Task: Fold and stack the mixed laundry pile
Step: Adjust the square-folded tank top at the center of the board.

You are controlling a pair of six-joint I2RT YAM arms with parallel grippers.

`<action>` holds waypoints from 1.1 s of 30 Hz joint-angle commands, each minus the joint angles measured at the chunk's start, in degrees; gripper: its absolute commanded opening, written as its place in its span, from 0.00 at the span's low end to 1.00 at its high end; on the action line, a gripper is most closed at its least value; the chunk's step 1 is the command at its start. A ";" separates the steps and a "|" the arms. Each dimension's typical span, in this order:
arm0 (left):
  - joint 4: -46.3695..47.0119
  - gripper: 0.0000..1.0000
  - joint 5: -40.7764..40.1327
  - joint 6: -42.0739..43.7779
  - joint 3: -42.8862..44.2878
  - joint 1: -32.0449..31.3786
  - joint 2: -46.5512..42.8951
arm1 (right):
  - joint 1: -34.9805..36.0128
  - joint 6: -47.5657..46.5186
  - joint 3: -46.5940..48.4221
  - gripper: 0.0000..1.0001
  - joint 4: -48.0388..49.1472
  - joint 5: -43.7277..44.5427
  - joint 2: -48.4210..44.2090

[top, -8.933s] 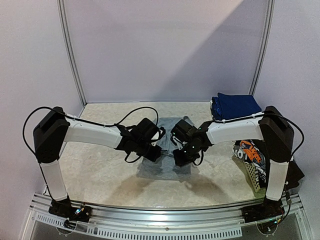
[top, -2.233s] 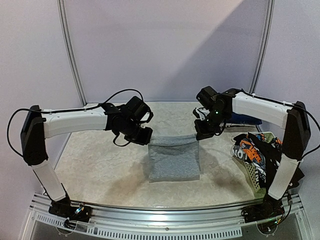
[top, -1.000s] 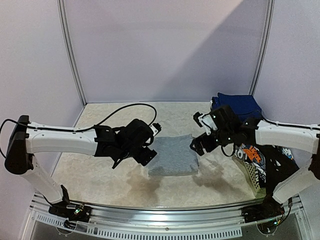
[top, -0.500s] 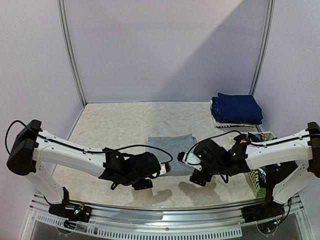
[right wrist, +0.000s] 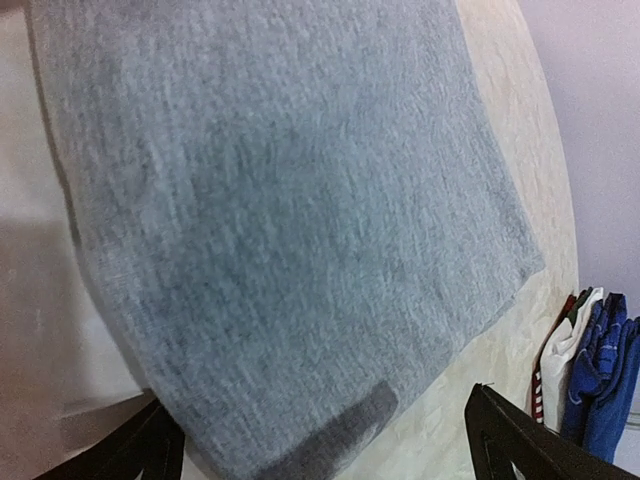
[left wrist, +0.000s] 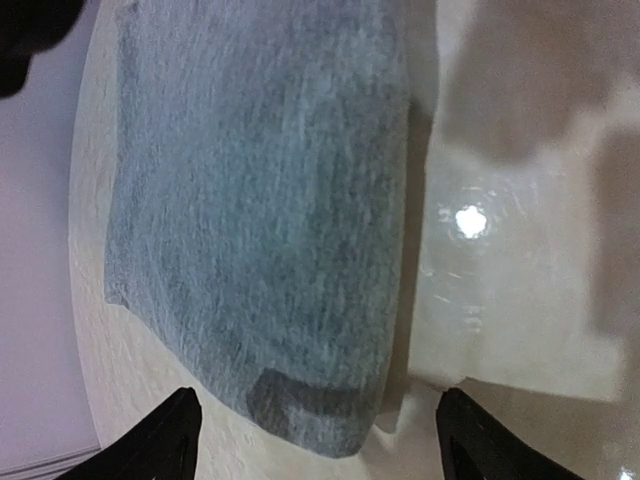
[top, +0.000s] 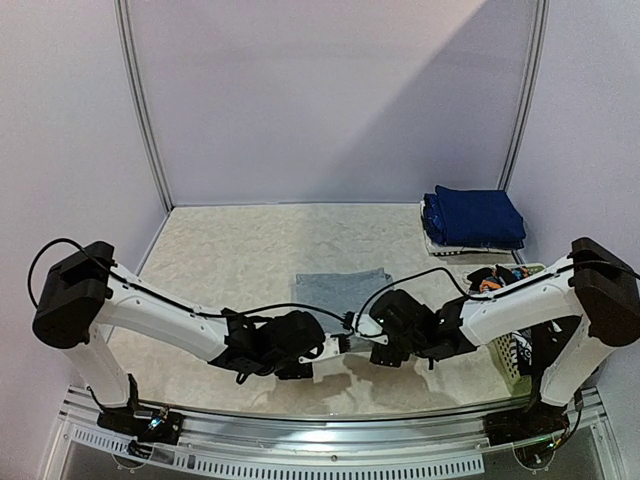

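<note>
The grey shirt [top: 340, 290] is laid flat; the left gripper [left wrist: 318, 402] and right gripper [right wrist: 320, 405] (at its near edge) are held spread wide, empty.

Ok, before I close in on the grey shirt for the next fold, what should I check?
1. Grey shirt lies flat on the table: ok.
2. Left end effector open, nothing held: ok.
3. Right end effector open, nothing held: ok.
4. Both sit at the shirt's near edge: ok.
5. Contact with the cloth: cannot tell.
6. Navy stack at the far right, apart from the shirt: ok.
</note>
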 commanded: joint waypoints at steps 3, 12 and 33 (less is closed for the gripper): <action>11.51 0.77 3.47 4.48 -1.89 3.93 3.74 | -0.76 -4.91 -0.79 0.96 1.74 2.90 4.60; 17.46 0.40 8.39 6.03 -3.07 6.92 6.36 | -2.16 -2.82 0.42 0.73 -1.11 -0.68 5.62; 20.85 0.00 12.56 3.86 -6.42 9.26 -3.66 | -2.98 0.90 6.17 0.00 -10.15 -7.68 5.53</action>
